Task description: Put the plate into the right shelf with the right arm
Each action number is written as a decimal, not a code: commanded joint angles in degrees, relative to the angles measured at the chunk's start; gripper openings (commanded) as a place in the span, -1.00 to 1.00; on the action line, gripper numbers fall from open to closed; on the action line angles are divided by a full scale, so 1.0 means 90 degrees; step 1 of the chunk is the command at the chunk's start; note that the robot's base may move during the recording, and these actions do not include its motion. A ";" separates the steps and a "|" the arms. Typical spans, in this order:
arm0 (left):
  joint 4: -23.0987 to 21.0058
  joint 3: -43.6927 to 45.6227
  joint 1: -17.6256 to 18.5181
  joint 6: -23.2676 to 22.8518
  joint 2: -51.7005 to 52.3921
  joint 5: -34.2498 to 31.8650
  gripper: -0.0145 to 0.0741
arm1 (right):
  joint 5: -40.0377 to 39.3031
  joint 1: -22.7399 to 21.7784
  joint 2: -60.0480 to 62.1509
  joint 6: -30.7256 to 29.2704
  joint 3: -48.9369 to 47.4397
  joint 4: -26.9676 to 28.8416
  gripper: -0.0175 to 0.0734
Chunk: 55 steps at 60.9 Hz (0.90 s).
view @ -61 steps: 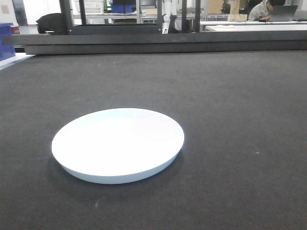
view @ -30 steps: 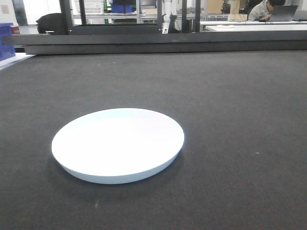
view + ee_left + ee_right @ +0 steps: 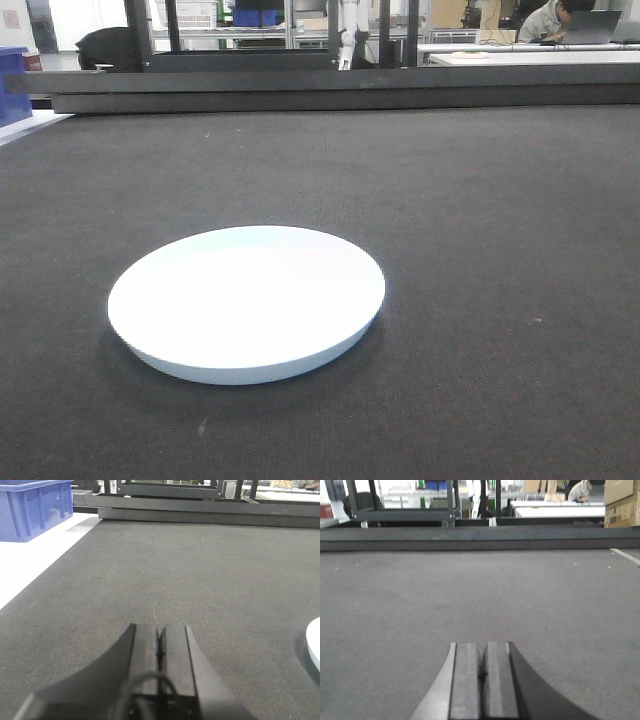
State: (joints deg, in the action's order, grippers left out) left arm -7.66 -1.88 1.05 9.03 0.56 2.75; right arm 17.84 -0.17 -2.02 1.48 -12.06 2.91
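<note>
The right gripper (image 3: 481, 675) points out across the dark grey mat (image 3: 480, 595), its two fingers pressed together with nothing between them. The left gripper (image 3: 161, 650) is likewise clenched and empty over the same mat, and the rim of the plate (image 3: 314, 647) shows at the right edge of its view, well apart from the fingers. In the front view the plate (image 3: 246, 300) lies flat on the mat, left of centre. Against the front pictures from a second and half a second ago, it rests in the same spot and nothing around it has shifted. A blue bin (image 3: 32, 507) stands on the white surface (image 3: 30, 570) beyond the mat's left edge
</note>
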 commanded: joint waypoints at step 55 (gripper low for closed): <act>-0.0052 -0.0066 0.0013 -0.0045 0.0065 -0.0574 -0.96 | 0.2309 0.1442 -0.7003 0.0218 -0.3493 -0.0001 0.00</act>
State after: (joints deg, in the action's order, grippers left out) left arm -7.66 -1.88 1.05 9.03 0.56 2.75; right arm 39.27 10.49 -61.90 1.15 -39.43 3.11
